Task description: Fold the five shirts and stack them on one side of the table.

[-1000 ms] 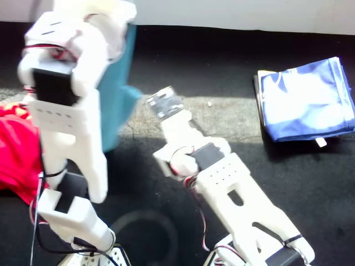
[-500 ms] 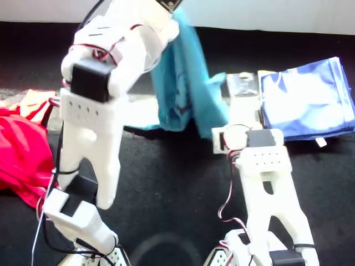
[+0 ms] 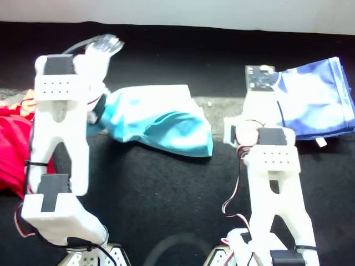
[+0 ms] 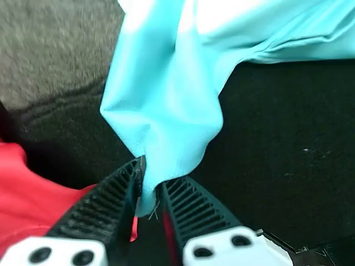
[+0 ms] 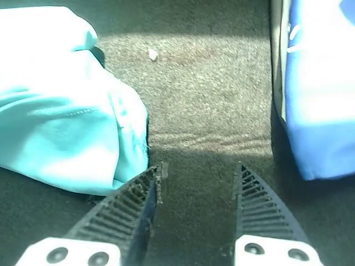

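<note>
**The teal shirt [image 3: 161, 119] set down**

The left gripper [image 4: 152, 177] pinches the teal shirt's corner. Held aloft half a second ago, the shirt now lies on the table [image 3: 166, 194]. The right gripper [image 5: 198, 169] gapes beside it, with the folded blue shirt [image 3: 313, 105] beyond and the red shirt [image 3: 14, 149] opposite.

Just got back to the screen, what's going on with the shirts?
The left gripper is shut on an edge of the teal shirt, which lies crumpled mid-table. The right gripper is open over bare table between it and the folded blue shirt. A red shirt lies unfolded beside the left arm.
</note>
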`<act>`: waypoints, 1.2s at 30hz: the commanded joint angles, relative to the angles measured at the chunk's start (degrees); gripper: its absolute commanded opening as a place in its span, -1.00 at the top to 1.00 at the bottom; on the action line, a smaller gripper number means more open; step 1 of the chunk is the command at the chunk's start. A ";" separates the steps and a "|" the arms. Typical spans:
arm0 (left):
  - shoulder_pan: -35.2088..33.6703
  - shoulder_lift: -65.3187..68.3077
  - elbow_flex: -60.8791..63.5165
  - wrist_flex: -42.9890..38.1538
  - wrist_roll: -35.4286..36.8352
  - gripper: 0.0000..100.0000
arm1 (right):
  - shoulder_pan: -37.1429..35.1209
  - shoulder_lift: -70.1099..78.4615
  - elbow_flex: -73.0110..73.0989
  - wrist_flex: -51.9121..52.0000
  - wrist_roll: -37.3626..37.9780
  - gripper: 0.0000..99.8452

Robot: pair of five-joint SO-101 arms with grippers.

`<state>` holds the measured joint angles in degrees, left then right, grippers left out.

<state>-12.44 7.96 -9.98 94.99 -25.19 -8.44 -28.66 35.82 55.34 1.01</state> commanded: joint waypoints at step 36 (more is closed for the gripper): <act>-7.96 -2.33 16.31 -13.54 -0.53 0.98 | -11.91 30.99 -26.51 1.45 -0.18 0.99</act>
<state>-19.91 7.96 6.73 82.51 -25.27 -21.01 2.46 13.58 54.73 1.01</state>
